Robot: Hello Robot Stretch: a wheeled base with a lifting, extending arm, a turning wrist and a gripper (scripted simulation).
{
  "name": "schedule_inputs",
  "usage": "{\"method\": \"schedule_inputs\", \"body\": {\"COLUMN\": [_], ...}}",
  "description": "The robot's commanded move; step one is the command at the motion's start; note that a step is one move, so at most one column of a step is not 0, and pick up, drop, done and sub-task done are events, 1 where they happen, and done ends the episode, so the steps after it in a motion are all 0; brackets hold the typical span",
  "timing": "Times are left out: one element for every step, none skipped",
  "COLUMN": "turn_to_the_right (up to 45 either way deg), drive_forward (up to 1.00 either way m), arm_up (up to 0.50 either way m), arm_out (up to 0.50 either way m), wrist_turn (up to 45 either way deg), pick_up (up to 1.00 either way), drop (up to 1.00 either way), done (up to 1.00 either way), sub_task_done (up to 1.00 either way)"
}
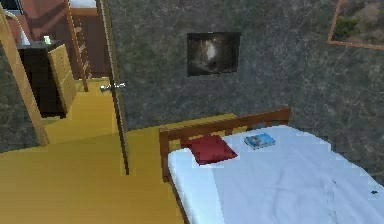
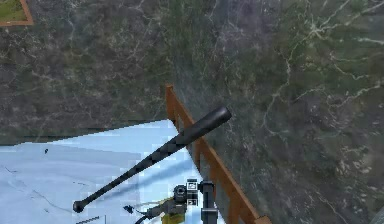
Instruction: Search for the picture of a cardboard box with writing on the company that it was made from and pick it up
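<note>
- Where the cardboard box is cannot be told; no shape in either view can be made out as one.
- The gripper sits at the bottom edge of the arm side view, partly cut off, with the white bed behind it. I cannot tell how its fingers stand or whether it holds anything.
- A small yellowish blob beside the gripper's body is too small to name.
- Just above, a long black baseball bat lies slanted on the bed, its thick end against the brown wooden headboard.
- In the forward view's lower right, a red pillow and a small blue book lie near the headboard.
- A dark framed picture hangs top centre, its subject unclear.
- An orange-framed picture is cut off at the upper right.
- On the left, an open wooden door shows a dark dresser beyond the doorway.
</note>
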Motion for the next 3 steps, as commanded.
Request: {"method": "schedule_inputs", "body": {"turn_to_the_right": [0.0,0.0,0.0], "drive_forward": [0.00,0.00,0.00], "arm_up": [0.00,0.00,-0.30], "arm_out": [0.00,0.00,0.00], "wrist_turn": [45.0,12.0,0.0], "pick_up": [0.00,0.00,0.00], "drop": [0.00,0.00,0.00], "done": [0.00,0.00,0.00], "sub_task_done": [0.00,0.00,0.00]}}
